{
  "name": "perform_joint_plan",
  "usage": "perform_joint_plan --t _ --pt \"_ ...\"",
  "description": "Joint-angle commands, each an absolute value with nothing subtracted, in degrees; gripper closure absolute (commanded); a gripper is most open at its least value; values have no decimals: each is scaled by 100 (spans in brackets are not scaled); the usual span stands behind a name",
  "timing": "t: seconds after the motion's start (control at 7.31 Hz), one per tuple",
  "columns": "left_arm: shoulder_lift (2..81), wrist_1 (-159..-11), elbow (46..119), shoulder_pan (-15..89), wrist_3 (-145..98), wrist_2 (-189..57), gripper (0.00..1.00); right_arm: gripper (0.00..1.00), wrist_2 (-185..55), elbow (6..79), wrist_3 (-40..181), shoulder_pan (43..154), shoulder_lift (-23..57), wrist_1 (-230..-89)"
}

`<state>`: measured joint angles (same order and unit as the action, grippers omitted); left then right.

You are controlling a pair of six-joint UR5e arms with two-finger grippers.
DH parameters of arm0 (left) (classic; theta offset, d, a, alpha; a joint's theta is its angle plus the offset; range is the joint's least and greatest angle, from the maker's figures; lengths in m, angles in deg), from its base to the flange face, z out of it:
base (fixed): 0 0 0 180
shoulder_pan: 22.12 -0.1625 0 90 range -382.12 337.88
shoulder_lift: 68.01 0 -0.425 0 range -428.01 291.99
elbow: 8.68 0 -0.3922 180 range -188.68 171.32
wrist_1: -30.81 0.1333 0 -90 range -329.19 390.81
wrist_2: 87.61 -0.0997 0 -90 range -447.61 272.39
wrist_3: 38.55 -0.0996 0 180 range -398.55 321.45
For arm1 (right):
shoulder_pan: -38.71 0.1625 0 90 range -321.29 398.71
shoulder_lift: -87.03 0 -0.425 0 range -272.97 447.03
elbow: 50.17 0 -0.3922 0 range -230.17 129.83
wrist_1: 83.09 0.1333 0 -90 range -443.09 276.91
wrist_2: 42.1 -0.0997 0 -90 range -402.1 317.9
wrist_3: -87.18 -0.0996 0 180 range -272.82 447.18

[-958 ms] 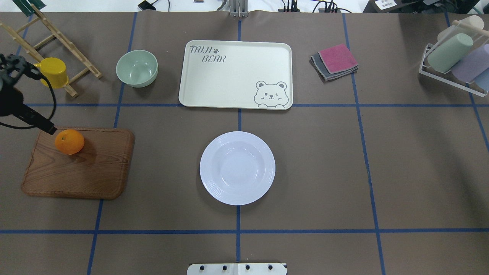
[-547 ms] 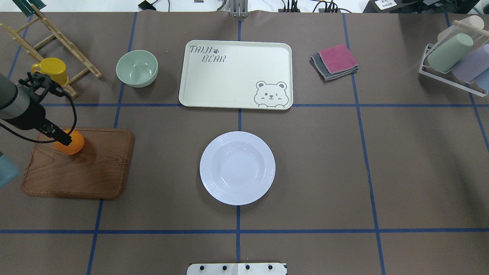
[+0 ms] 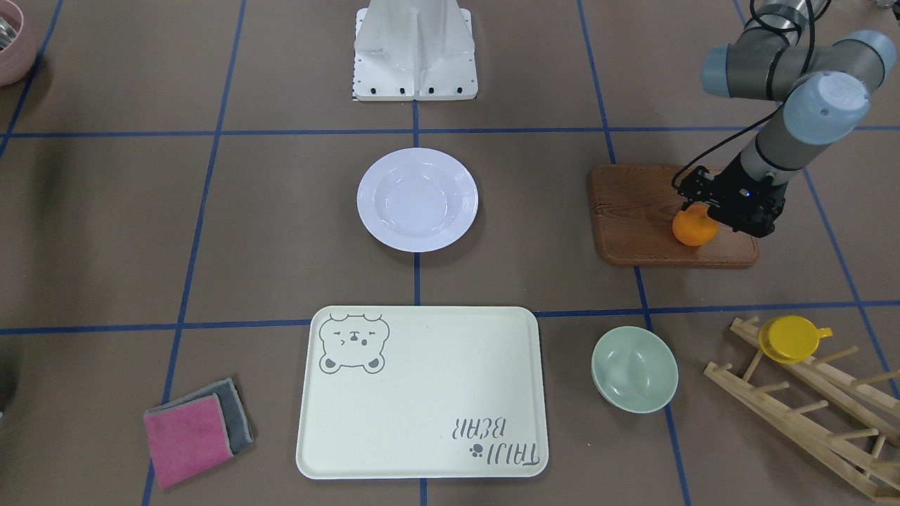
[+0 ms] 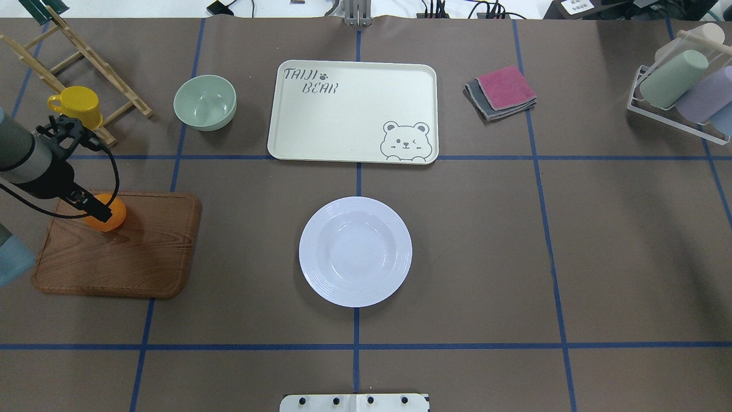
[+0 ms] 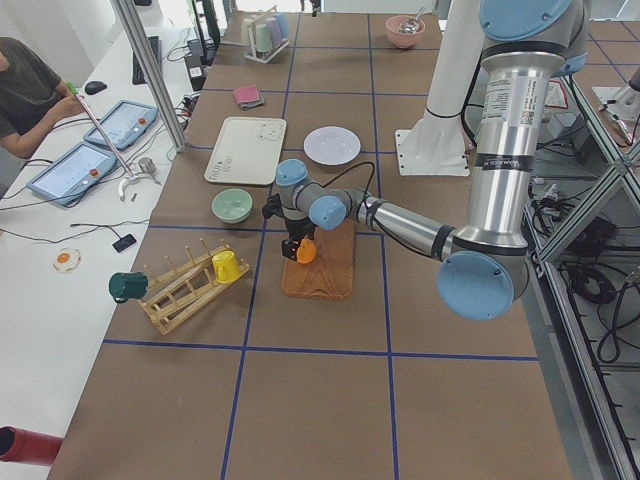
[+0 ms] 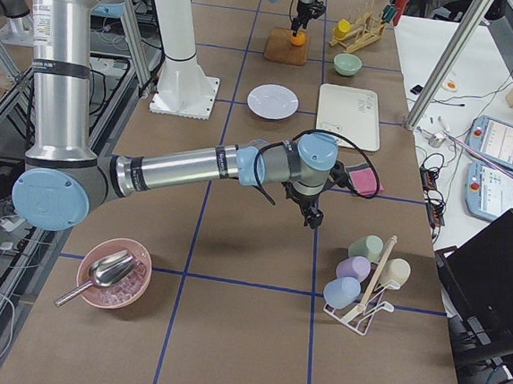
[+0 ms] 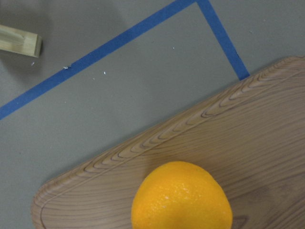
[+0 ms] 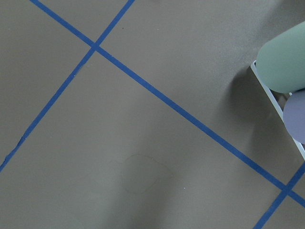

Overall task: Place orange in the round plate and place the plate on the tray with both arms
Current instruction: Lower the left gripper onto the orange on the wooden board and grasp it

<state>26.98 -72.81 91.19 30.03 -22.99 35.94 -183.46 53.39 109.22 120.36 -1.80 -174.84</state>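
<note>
The orange [image 4: 114, 215] lies on the far left part of a brown wooden board [image 4: 126, 252]. My left gripper [image 4: 96, 209] is down at the orange, its dark fingers on either side of it, open as far as I can see. In the left wrist view the orange [image 7: 181, 197] fills the bottom centre and no fingers show. The round white plate [image 4: 355, 252] sits empty at the table's middle. Behind it lies the cream tray [image 4: 343, 114], bare. My right gripper [image 6: 313, 219] shows only in the exterior right view, low over bare table; it is open.
A pale-green bowl [image 4: 205, 102] stands left of the tray. A yellow cup [image 4: 77, 106] hangs on a wooden rack [image 4: 86, 51] at the far left. Folded cloths [image 4: 502, 91] lie right of the tray, a cup rack [image 4: 683, 86] at the far right.
My left arm has come in from the left edge and lowered its gripper onto the orange. The orange, plate and tray have not moved.
</note>
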Motion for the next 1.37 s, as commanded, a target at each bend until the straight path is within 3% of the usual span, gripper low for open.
perform_joint_plan --t 0.0,1.23 --pt "2700 -7448 9038 3000 -2291 3596 1 0 -18351 5328 10924 12036 -191 -17485" --pt "2770 -7632 8941 2895 -2291 3904 1 0 -18351 5319 10916 12036 -209 -17485"
